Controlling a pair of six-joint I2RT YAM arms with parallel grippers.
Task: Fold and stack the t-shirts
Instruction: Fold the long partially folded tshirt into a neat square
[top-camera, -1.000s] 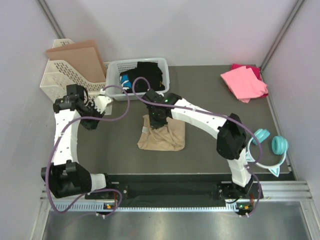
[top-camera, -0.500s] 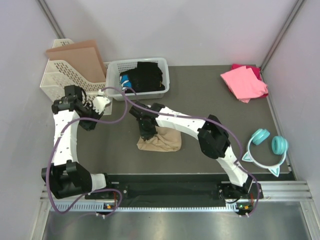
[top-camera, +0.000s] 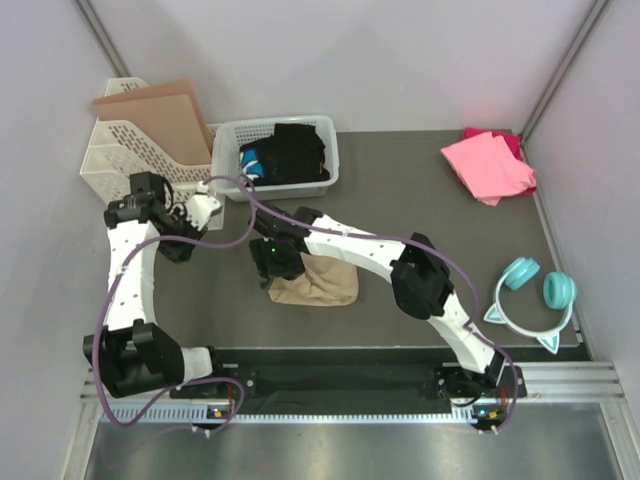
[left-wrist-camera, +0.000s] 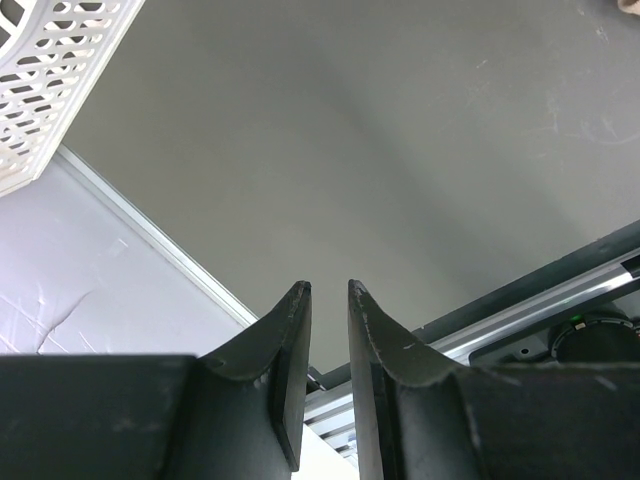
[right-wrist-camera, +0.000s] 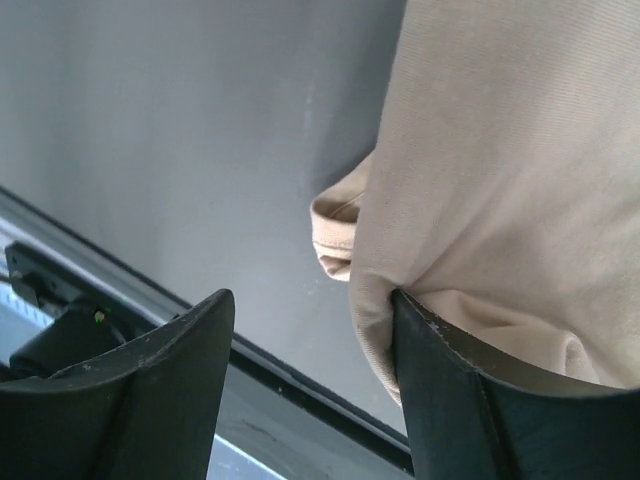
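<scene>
Counts: three t-shirts, two arms, one basket, one rack, one pair of headphones.

The tan t-shirt (top-camera: 325, 288) lies in a loose, wrinkled, roughly rectangular bundle at the middle of the table (top-camera: 400, 190), toward the near edge. The pink t-shirt (top-camera: 488, 165) lies on the magenta t-shirt (top-camera: 508, 138) in the far right corner, well apart from the tan one. Only a strip of magenta shows at the far side.

The right pincer (right-wrist-camera: 310, 300) is released, jaws wide apart. It sits at the tan t-shirt's left end, with one finger against the cloth. The left pincer (left-wrist-camera: 328, 290) is clenched on nothing, with only a thin slit between the fingers. It hovers over bare table on the left.

Other items: a white basket (top-camera: 224, 140) at the far middle holds black cloth (top-camera: 295, 150). A cream perforated rack (top-camera: 105, 165) at the far left has a cardboard sheet (top-camera: 150, 105) on top. Teal cat-ear headphones (top-camera: 558, 290) are near right.

Top view only: the pink and magenta pile, basket, headphones and both whole arms. The right arm hides the pincer's contact with the cloth there.

Right wrist view only: a rolled hem edge bulges into the gap between the jaws, and cloth drapes over the right finger.

Left wrist view only: the narrow finger slit, a corner of the rack and the metal rail (left-wrist-camera: 540, 312) at the table edge. Only a bit of the tan shirt is in it, at the top right corner.
</scene>
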